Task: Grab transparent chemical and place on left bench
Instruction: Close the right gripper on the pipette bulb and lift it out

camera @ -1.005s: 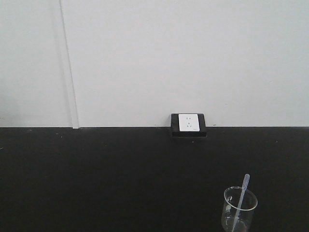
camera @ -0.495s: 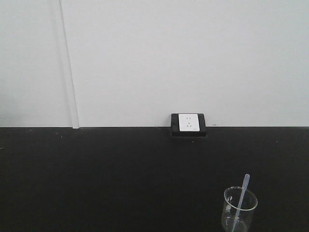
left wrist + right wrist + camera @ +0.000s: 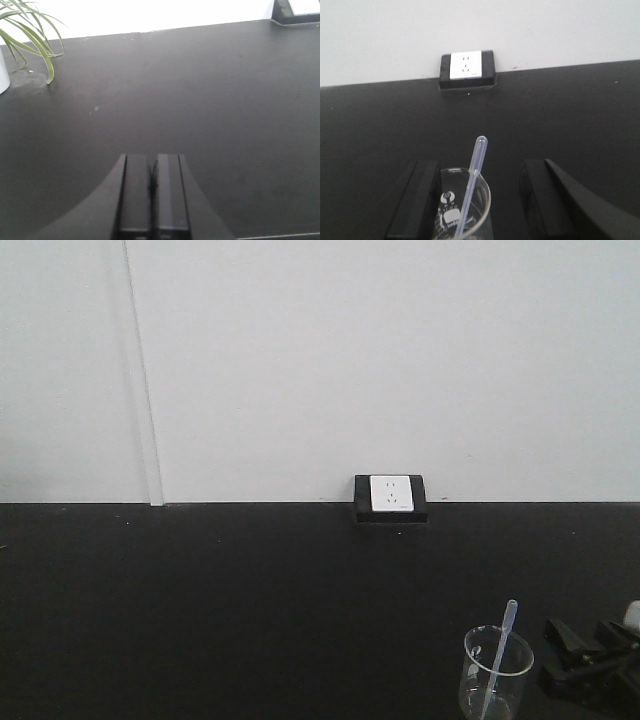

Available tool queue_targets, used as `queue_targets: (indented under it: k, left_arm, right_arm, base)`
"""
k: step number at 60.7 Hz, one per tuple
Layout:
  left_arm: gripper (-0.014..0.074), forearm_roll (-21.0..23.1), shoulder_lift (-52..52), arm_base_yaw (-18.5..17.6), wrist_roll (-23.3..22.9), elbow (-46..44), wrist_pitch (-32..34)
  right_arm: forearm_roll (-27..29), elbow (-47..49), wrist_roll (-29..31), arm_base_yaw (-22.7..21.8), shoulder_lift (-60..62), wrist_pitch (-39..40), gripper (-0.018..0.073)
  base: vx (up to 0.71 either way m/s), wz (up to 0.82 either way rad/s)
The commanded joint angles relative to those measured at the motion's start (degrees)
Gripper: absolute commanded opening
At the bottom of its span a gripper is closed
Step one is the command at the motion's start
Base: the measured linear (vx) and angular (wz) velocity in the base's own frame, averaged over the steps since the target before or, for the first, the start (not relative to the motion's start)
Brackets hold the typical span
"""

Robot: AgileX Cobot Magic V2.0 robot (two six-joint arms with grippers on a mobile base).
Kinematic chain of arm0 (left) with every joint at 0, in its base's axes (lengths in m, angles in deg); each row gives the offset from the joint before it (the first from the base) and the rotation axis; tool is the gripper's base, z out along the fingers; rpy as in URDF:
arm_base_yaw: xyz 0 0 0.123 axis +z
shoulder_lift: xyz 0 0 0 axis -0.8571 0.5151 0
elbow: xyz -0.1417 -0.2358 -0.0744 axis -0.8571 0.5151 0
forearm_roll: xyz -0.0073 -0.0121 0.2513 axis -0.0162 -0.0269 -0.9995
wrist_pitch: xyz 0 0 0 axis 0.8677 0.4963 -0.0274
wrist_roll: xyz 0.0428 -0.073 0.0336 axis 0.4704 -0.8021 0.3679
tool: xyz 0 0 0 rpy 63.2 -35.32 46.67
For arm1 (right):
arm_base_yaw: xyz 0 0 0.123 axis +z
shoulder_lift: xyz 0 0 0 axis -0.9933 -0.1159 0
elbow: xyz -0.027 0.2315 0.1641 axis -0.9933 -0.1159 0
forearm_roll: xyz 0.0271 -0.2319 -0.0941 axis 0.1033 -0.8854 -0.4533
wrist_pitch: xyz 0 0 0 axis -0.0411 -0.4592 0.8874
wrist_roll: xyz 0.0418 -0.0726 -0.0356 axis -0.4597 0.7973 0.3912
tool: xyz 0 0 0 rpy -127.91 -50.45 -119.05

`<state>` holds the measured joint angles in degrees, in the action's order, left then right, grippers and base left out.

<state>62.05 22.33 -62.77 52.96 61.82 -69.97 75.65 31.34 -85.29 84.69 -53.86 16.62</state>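
Note:
The transparent chemical, a thin clear pipette (image 3: 499, 652) (image 3: 472, 186), leans upright in a clear glass beaker (image 3: 520, 668) (image 3: 482, 216) on the black worktop (image 3: 250, 610) at the lower right. My right gripper (image 3: 560, 655) (image 3: 480, 200) is open, its tips just right of the beaker and not touching it. In the right wrist view the beaker and pipette show between the two fingers (image 3: 417, 195), nearer the left one. My left gripper (image 3: 154, 165) is shut on nothing, low over bare black worktop. The left bench is in view.
A white wall socket in a black block (image 3: 391, 496) (image 3: 466, 66) sits where the worktop meets the white wall. In the left wrist view a green plant (image 3: 30, 35) in a white pot (image 3: 2, 75) stands at the far left.
My right gripper has come into the front view at the lower right, beside the beaker. The beaker and the pipette have not moved.

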Motion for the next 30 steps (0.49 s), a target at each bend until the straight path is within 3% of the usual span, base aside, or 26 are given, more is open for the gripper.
queue_targets:
  k: [1,30]
  left_arm:
    - [-0.0003,0.0,-1.1,-0.1,-0.4,0.9,4.5]
    - [-0.0003,0.0,-1.1,-0.1,-0.4,0.9,4.5]
  right_arm:
    - [-1.9,6.3,-1.9,-0.3,-3.8,5.0,0.0432]
    - [-7.7,24.9,-11.5,-0.3,-22.8,0.7,0.0432]
  base:
    - [0.0,0.0]
    - [0.0,0.0]
